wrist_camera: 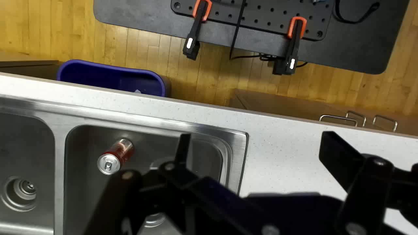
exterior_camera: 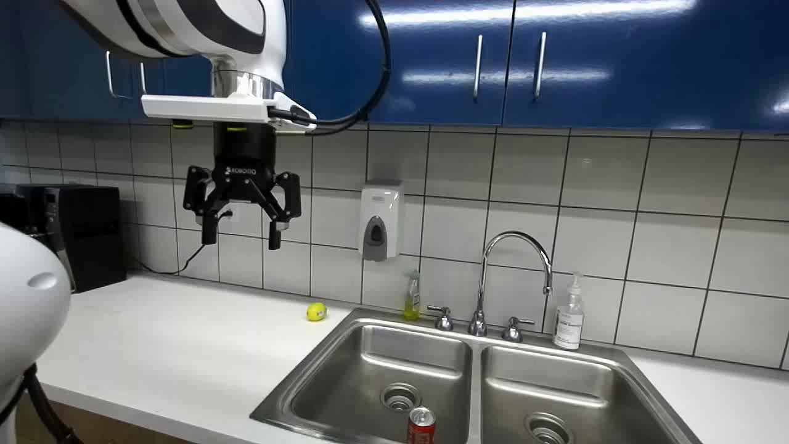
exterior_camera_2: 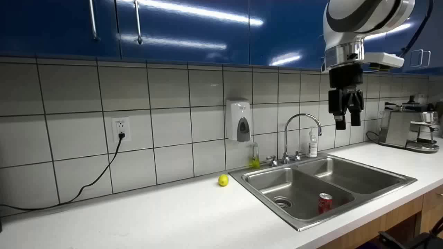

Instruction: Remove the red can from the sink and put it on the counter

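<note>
Gripper [wrist_camera: 255, 142] sits nearest in the wrist view, fingers [wrist_camera: 183, 148] spread wide and holding nothing. The red can [exterior_camera_2: 325, 204] stands upright in the sink [exterior_camera_2: 300, 225], in the basin [exterior_camera_2: 303, 193] nearer the yellow object [exterior_camera_2: 223, 180]. The wrist view resolves its pull tab [wrist_camera: 108, 166] and, beyond the white counter [wrist_camera: 277, 147], wooden floor [wrist_camera: 130, 42]. Only in an exterior view do I see the coffee machine [exterior_camera_2: 398, 128]. Blue cabinets [exterior_camera: 425, 43] hang above white tiles [exterior_camera: 456, 222].

Long white glare on the blue cabinets [exterior_camera: 573, 55], dim tiles [exterior_camera: 530, 166] beneath, bright highlights in the steel sink [exterior_camera: 313, 364].
</note>
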You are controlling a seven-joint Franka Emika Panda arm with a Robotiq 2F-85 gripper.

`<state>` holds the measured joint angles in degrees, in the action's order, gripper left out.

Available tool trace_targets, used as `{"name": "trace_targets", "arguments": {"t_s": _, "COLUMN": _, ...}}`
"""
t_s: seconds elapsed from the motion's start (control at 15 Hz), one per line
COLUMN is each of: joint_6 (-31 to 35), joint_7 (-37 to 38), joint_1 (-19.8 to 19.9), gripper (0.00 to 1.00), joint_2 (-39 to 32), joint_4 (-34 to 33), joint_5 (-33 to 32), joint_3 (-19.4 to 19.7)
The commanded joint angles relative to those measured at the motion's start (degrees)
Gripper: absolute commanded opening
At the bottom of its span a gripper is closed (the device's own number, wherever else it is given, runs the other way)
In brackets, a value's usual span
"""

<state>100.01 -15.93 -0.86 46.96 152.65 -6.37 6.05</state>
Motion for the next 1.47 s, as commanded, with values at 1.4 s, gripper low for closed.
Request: {"name": "trace_targets", "arguments": {"t_s": 1.4, "joint_6": 6.4, "joint_7": 0.7, "joint_1": 1.2, "gripper": 1.0, "joint_2": -4.4, "joint_4": 1.6, "joint_5": -1.0, "joint_3": 1.6}}
